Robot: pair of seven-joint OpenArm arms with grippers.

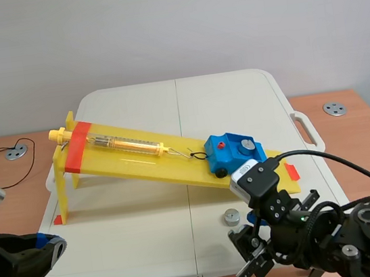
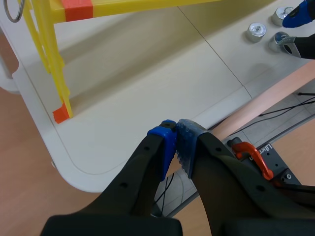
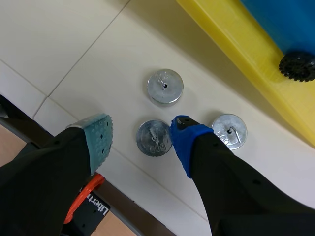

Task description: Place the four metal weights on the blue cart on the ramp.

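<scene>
Pick step: R claw (image 3: 139, 133), fingers apart, straddles a weight (image 3: 154, 138) on the table (image 1: 147, 212), cart (image 1: 234, 151) at its 12 o'clock on the ramp (image 1: 134, 164); L claw (image 2: 176, 142) closed; next needs lowering & pinching.

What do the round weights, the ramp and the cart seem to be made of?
The weights look like metal, perhaps steel: silvery faces with bright glints. The ramp looks like yellow plastic with a glossy finish, since light reflects on it. The cart looks like smooth blue plastic with a moulded shape.
</scene>
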